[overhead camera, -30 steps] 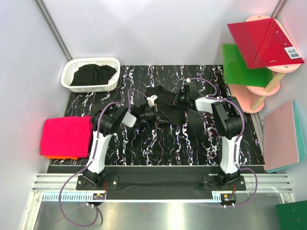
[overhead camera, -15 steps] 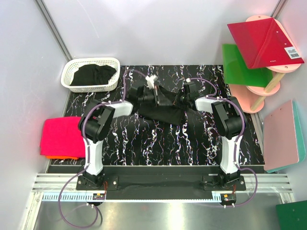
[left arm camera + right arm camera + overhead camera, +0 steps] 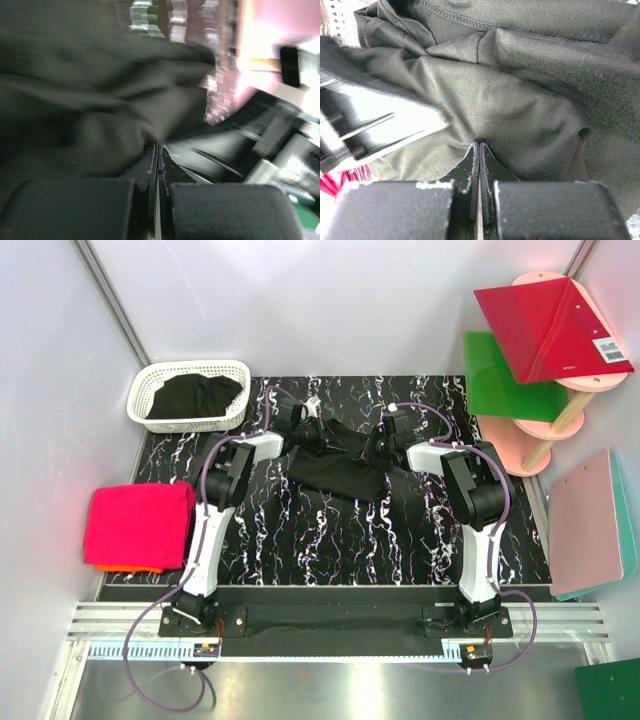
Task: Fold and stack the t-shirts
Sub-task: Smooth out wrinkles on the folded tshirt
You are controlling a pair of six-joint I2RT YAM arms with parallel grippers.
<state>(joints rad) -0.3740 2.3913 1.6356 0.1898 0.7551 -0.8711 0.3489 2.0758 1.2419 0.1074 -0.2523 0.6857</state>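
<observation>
A black t-shirt (image 3: 340, 462) lies bunched at the back middle of the table, stretched between my two grippers. My left gripper (image 3: 312, 436) is shut on its left end; the left wrist view shows the jaws pinched together on the black cloth (image 3: 100, 110). My right gripper (image 3: 378, 447) is shut on its right end; the right wrist view shows the jaws closed on a fold of the same cloth (image 3: 510, 100). A folded hot-pink t-shirt (image 3: 138, 523) lies on an orange one (image 3: 130, 568) at the left. Another black t-shirt (image 3: 195, 395) fills the basket.
The white lattice basket (image 3: 140, 390) stands at the back left. Red (image 3: 550, 325), green (image 3: 505, 375) and pink (image 3: 590, 520) flat boards sit at the right on a pink stand. The table top (image 3: 340, 540) is black marbled.
My left gripper has swung from the table's middle to the back, carrying its end of the black t-shirt and pulling it out wider. The right gripper has stayed put.
</observation>
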